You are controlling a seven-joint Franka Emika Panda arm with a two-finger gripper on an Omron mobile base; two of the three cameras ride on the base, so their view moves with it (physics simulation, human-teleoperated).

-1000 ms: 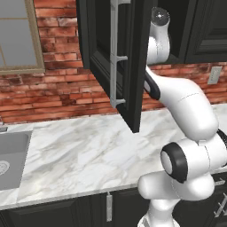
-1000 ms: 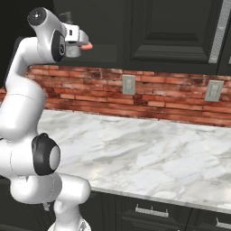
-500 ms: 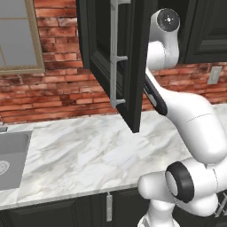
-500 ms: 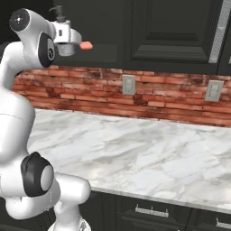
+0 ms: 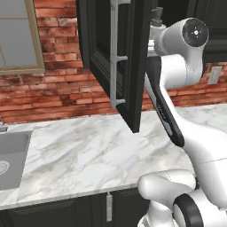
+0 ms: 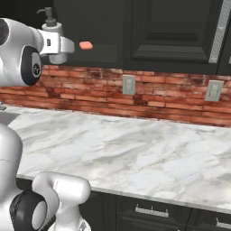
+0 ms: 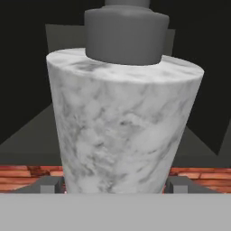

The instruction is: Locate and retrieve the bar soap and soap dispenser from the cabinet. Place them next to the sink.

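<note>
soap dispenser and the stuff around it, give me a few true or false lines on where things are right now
1. The soap dispenser sits between the fingers of the hand. True.
2. The bar soap lies on the marble counter. False: it is up at cabinet height, beside the dispenser.
3. The cabinet door is open. True.
4. The sink holds the dispenser. False: the dispenser is up at the cabinet.
5. Two wall outlets sit on the brick backsplash. True.
</note>
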